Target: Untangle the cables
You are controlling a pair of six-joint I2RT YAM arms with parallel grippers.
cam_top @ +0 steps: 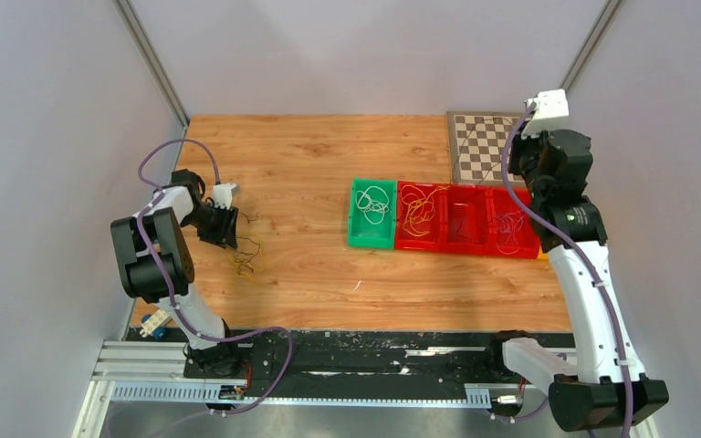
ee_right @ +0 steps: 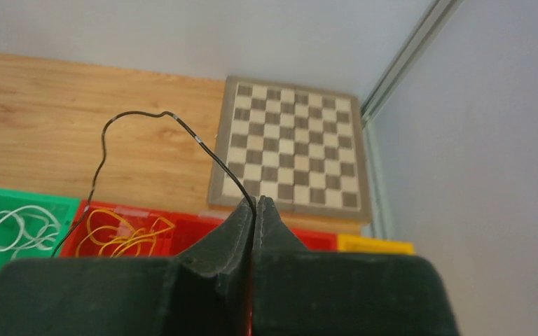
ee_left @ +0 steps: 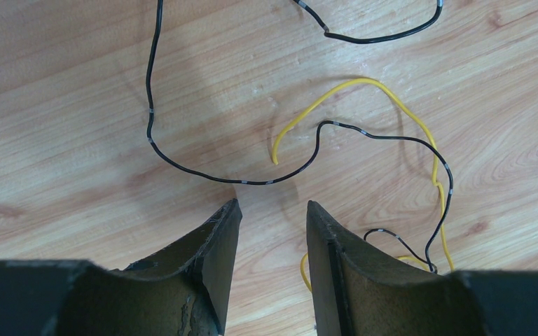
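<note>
Plain grey walls [cam_top: 356, 55] on three sides; wood-grain table [cam_top: 310, 155]; metal corner posts [cam_top: 151, 59]; soft even light.

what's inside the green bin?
A loose coil of white cable lies in the green bin; nothing else shows from above. In the right wrist view the right claw, shut on a dark cable, covers the bin's near part.

top external: overhead, whole table [cam_top: 310, 155]
left wrist: close, straight down
right wrist: shares chessboard [ee_right: 291, 143] with top
</note>
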